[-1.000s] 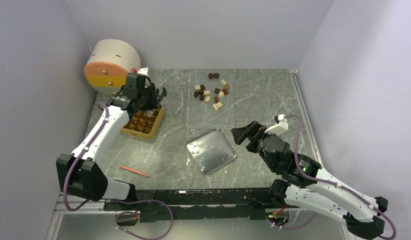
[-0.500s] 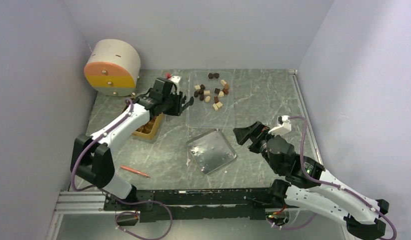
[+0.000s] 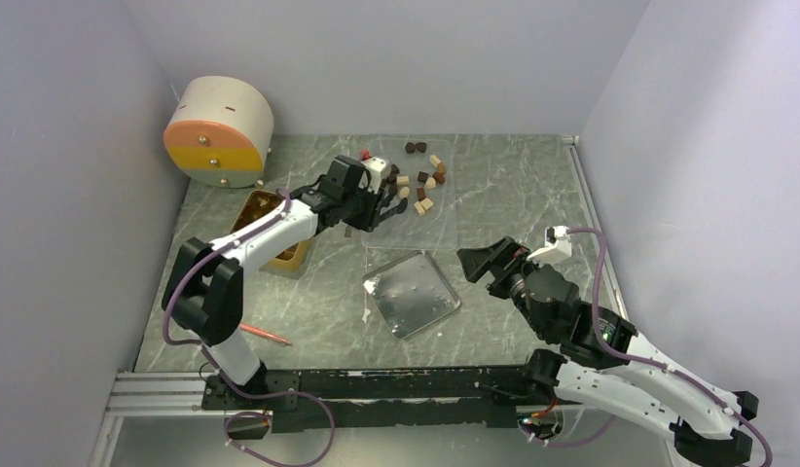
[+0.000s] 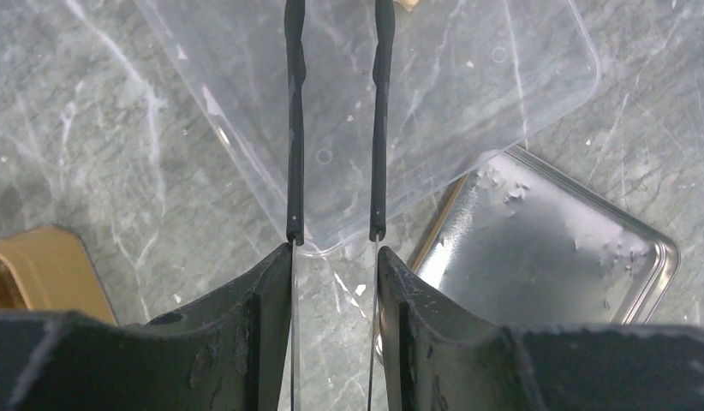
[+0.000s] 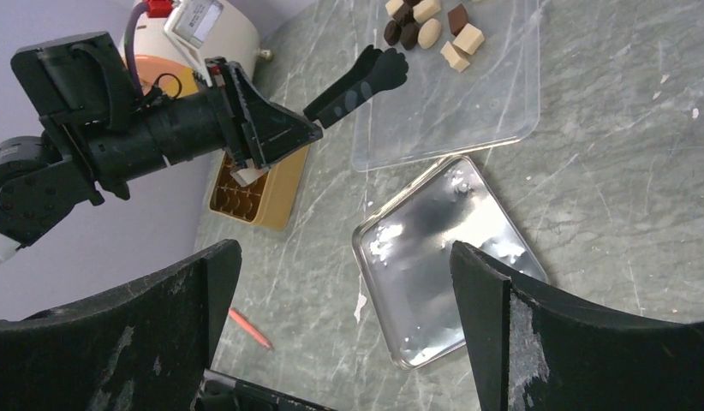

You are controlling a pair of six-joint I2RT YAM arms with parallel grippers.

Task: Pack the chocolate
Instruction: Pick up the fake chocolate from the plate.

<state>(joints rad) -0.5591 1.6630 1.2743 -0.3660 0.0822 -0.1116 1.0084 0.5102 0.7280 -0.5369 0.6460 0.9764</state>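
Several chocolate pieces (image 3: 416, 180), dark brown, mid brown and cream, lie at the far end of a clear plastic tray (image 3: 411, 226); they also show in the right wrist view (image 5: 426, 26). My left gripper (image 3: 372, 209) (image 4: 336, 250) is shut on a pair of black-tipped tongs (image 5: 366, 77). The tongs reach over the tray's left part, short of the pieces, with nothing seen between their arms. The golden-tan compartment box (image 3: 289, 255) (image 5: 254, 193) sits left of the tray, partly hidden by the left arm. My right gripper (image 3: 479, 263) (image 5: 344, 248) is open and empty, right of the metal tray.
A shiny square metal tray (image 3: 412, 294) (image 4: 571, 248) lies just in front of the clear tray. A red-orange pen (image 3: 262, 334) lies near the front left. A round cream, orange and yellow drawer unit (image 3: 219, 131) stands in the back left corner. Walls close in on three sides.
The left arm has swung right, from above the compartment box to the clear tray's left side, carrying the tongs. The right arm has barely shifted.
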